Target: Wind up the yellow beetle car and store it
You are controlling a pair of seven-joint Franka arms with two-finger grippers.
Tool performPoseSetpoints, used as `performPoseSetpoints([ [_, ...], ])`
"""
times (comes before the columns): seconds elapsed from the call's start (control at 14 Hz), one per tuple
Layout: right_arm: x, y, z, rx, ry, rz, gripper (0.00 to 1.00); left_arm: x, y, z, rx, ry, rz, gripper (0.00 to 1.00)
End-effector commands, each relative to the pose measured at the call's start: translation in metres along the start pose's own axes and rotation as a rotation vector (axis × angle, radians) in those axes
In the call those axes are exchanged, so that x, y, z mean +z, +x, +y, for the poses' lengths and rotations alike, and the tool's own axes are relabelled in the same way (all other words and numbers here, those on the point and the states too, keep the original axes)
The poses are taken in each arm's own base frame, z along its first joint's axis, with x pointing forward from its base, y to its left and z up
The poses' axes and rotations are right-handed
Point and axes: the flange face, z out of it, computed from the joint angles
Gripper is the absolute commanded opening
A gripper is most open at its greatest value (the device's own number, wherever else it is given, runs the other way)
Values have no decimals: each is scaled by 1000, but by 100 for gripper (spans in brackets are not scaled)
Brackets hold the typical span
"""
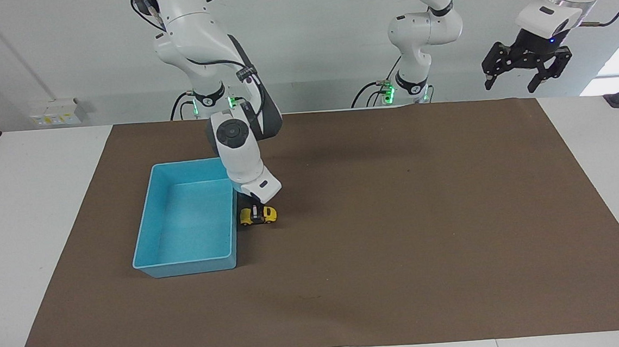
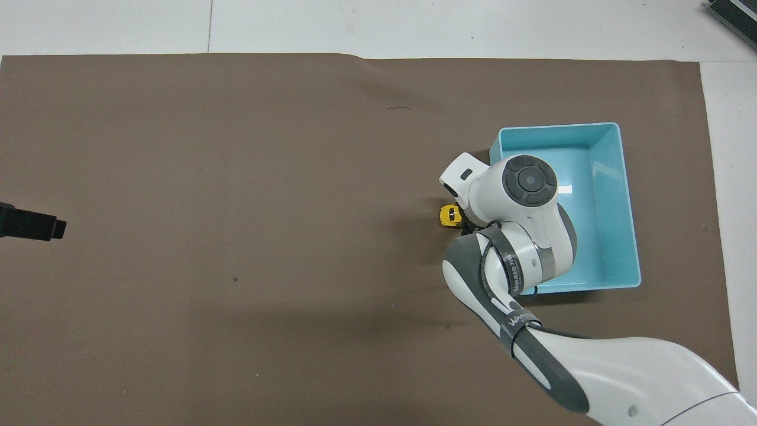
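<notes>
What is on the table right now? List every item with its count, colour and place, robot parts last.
yellow beetle car: one, bright yellow, on the mat beside the tray's wall.
tray: one, light blue, on the mat toward the right arm's end of the table.
mat: one, brown, covering the table's middle.
table: one, white.
right gripper: one, black, down on the car, shut on it.
left gripper: one, black, open, raised in waiting over the table's left-arm end.

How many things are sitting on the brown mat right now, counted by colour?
Yellow: 1, the yellow beetle car, on the mat beside the tray with the right gripper down on it.
Light blue: 1, the tray, nothing in it.
Total: 2.
The left gripper waits raised at its own end of the table.
</notes>
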Motion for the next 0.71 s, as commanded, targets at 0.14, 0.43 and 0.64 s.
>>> performPoseSetpoints([
  [0.14, -47, 9, 10, -3, 4, -19, 0, -3, -2, -1, -12, 5, -12, 100],
  [0.43, -81, 32, 12, 23, -31, 11, 0, -3, -2, -1, -12, 5, -12, 100],
  [0.64, -109, 26, 13, 27, -29, 3, 0, -3, -2, -2, -13, 5, -12, 100],
])
